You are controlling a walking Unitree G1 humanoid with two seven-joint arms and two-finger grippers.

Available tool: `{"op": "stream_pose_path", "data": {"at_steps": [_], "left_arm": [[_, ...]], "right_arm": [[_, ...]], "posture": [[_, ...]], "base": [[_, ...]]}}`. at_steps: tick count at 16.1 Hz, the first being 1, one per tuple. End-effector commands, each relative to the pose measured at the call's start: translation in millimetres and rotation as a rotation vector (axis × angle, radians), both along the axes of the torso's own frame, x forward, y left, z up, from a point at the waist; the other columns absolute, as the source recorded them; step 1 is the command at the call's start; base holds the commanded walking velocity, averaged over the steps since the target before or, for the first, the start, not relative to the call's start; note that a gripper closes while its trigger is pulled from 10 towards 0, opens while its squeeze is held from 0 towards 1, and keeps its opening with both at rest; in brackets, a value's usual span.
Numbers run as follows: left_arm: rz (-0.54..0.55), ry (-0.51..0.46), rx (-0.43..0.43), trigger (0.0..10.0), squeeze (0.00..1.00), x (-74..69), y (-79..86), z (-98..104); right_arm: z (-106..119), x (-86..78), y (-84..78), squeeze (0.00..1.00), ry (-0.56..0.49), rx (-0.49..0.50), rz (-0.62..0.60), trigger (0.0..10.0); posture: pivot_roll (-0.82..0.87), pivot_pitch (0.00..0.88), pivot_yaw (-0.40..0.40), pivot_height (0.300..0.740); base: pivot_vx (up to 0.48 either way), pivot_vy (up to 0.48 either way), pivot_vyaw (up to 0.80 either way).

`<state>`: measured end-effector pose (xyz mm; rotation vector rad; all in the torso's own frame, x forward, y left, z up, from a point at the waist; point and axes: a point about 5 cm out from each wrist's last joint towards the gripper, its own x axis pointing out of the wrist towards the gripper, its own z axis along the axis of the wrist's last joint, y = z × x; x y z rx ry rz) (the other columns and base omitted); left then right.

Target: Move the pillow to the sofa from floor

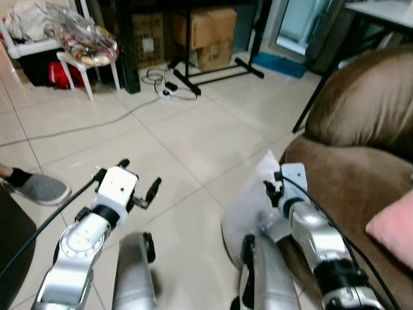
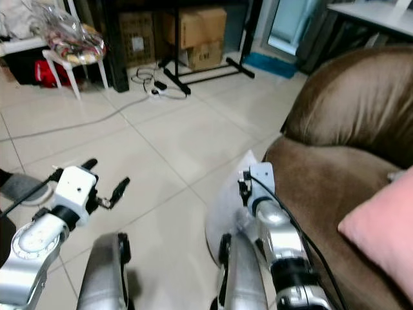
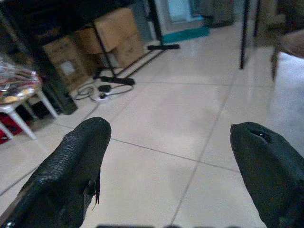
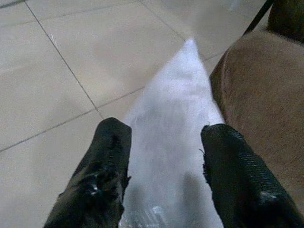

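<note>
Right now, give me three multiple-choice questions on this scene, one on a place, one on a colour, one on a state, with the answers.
1. Where is the pale grey pillow?
A. On the tiled floor against the brown sofa
B. On the white chair
C. On the sofa seat

2. What colour is the cushion on the sofa?
A. Green
B. Pink
C. Black

3. How is the right gripper?
A. Shut on a cable
B. Shut on the sofa
C. Open

Answers: A, its corner stands beside the sofa base; B, pink against brown; C, its fingers straddle the pillow.

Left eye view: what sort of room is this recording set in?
Probably a home living room: a brown sofa, a tiled floor with a white pillow on it, and cardboard boxes stored at the back.
</note>
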<state>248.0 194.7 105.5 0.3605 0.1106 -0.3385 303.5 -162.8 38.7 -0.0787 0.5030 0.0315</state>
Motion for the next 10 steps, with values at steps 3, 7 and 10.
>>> {"op": "stream_pose_path", "data": {"at_steps": [3, 7, 10], "left_arm": [[-0.180, 0.065, -0.060, 10.0, 0.18, -1.3, -15.3, 0], [-0.315, 0.120, -0.092, 10.0, 0.18, -7.7, -24.0, 4], [-0.430, 0.185, -0.138, 10.0, 0.19, -14.4, -30.2, 9]], "right_arm": [[-6, 12.2, -15.7, 1.00, 0.024, 0.018, -0.078, 10.0], [-19, 10.3, -28.2, 1.00, 0.092, -0.067, -0.132, 10.0], [-30, 5.3, -29.4, 0.00, 0.170, -0.066, -0.179, 10.0]], "posture": [[0.00, 0.000, -0.059, 0.466], [0.02, 0.000, -0.050, 0.466], [0.03, 0.000, -0.040, 0.466]], "base": [[0.000, 0.000, 0.00], [0.000, 0.000, 0.00], [0.000, 0.000, 0.00]]}}
